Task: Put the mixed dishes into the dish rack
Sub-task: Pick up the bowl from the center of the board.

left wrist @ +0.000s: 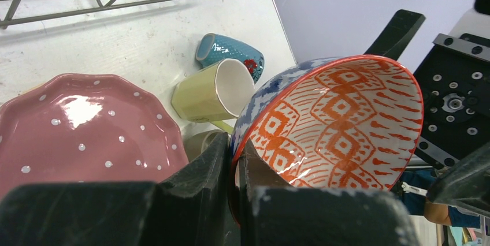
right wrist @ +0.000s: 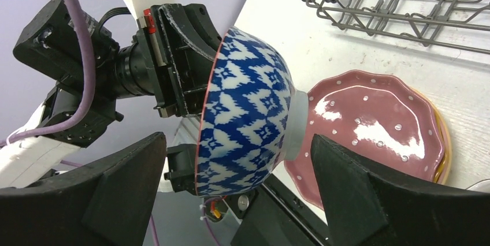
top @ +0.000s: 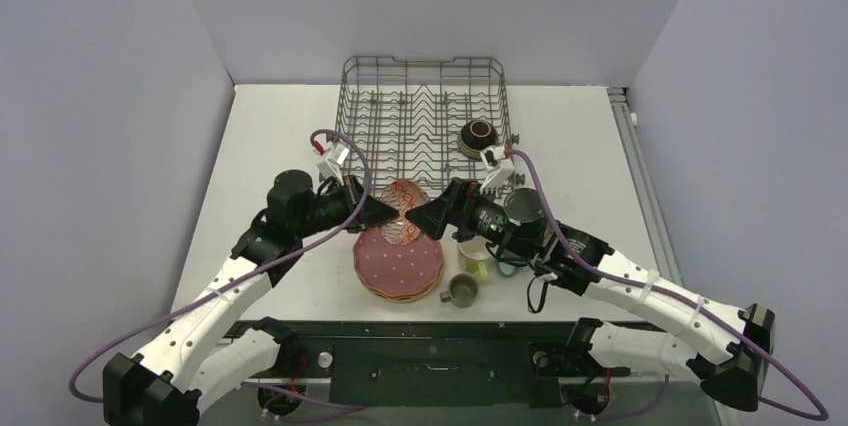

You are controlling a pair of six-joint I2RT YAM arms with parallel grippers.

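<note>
Left pincer [left wrist: 236,159] is clamped on the rim of the blue-and-white ceramic bowl with the red-orange patterned inside [left wrist: 341,119]; right pincer [right wrist: 237,148] stands spread wide around it.

From my seat I see the bowl held on its side in the air, over the stack of scalloped dotted plates [top: 400,264] with the pink one on top, just short of the near side of the grey wire dish rack [top: 425,111]. One left finger sits inside the rim, the other outside. The right fingers flank the bowl with gaps showing, so nothing is gripped there. A dark brown round bowl [top: 478,136] sits at the rack's right side. A pale yellow mug [left wrist: 202,93] and a blue mug [left wrist: 231,52] sit on the white table [top: 280,146] right of the plates, and a small grey-olive mug [top: 461,289] stands nearer the arm bases.
</note>
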